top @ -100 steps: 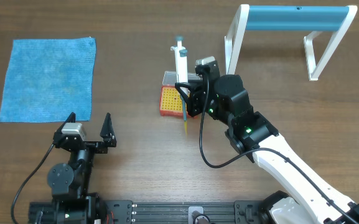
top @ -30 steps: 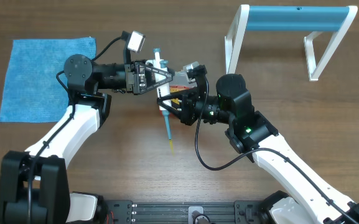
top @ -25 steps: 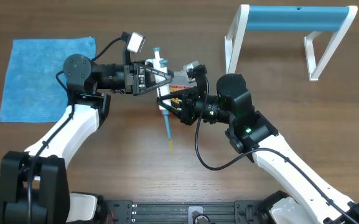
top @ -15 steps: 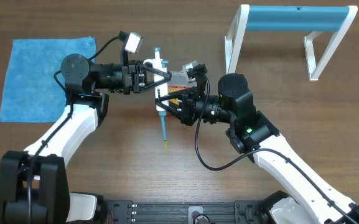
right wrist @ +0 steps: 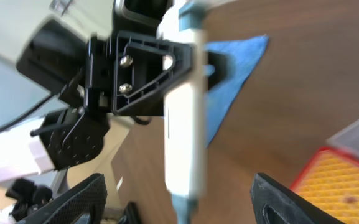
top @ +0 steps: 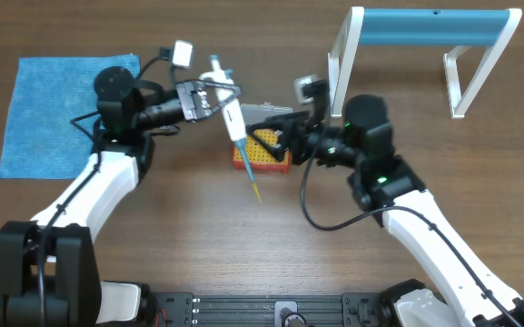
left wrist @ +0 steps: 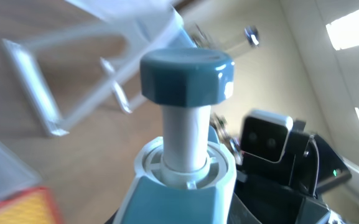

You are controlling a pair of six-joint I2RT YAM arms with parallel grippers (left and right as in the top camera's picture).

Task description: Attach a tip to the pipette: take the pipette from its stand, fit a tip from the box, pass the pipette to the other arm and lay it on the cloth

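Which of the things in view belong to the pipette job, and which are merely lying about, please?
Job in hand: pipette with its tip, held by the left gripper; tip box; cloth; stand; open right gripper.

Not part of it: table; the right arm's cable.

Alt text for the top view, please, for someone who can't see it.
The left hand holds a pipette with a yellow tip, tilted above a wooden table. The open right hand sits beside it by the orange tip box. A blue cloth lies far left, the stand upper right.
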